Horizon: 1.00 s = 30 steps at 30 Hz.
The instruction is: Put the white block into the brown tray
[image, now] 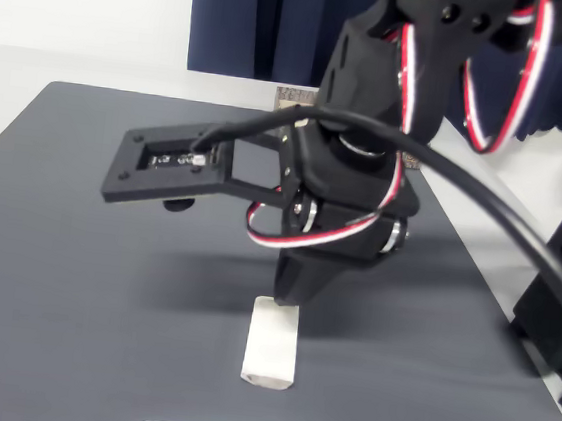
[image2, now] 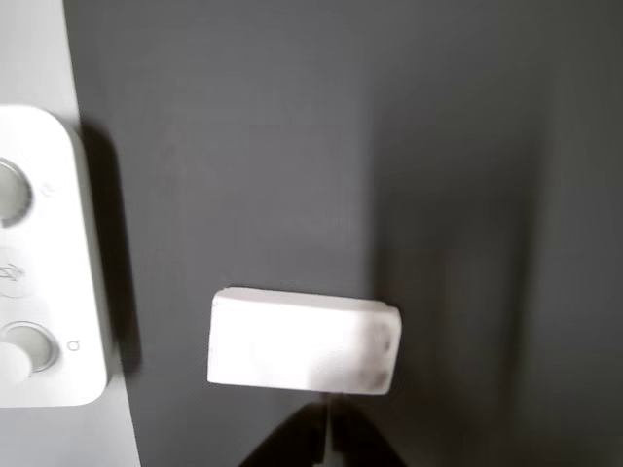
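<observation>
Dark grey matte mat [image: 73, 279] covers a pale tabletop, w/ navy curtain [image: 251, 16] and white wall behind in the fixed view. Black arm [image: 372, 110] reaches down from upper right, wrist pitched steeply toward the mat, red/white/black servo leads looping around its joints and a thick black cable arcing off to the right; a flat black camera bracket [image: 165, 166] sticks out sideways to the left of the wrist. Gripper [image: 290, 284] tapers to a dark point right at the far end of the white block [image: 270, 348]. In the wrist view the fingertips [image2: 310, 440] appear as a dark wedge w/ just a thin pale slit between them, so jaws look nearly or fully closed, nothing held; tips sit at the block's [image2: 304, 341] near long edge, approx centred, contact can't be confirmed. Block lies flat on the mat, oblong, chalky matte white, rounded corners, faint grey smudge toward one end. Brown tray [image: 295, 98] is mostly hidden behind the arm at the mat's far edge, a bit of wood-grain wall showing, well apart from the block. Smooth white flat device [image2: 44, 253] w/ rounded corners and round buttons sits at the mat's edge, near the block, not touching.
</observation>
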Each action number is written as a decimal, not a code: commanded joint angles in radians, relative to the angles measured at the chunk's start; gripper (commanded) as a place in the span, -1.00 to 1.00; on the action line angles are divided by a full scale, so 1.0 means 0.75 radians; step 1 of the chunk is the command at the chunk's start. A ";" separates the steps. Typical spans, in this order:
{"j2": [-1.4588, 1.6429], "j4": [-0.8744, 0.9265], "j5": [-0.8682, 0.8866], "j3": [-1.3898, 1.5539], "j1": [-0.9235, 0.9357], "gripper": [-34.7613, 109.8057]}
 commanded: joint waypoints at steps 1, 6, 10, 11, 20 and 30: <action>-0.002 0.008 0.014 -0.057 -0.014 -0.52; -0.020 0.016 -0.008 -0.061 -0.027 -0.52; -0.025 0.018 -0.108 -0.065 -0.033 -0.52; -0.027 0.020 -0.147 -0.065 -0.035 -0.52; -0.020 0.094 -0.610 -0.067 -0.027 -0.52; -0.012 0.168 -1.743 -0.102 -0.012 -0.52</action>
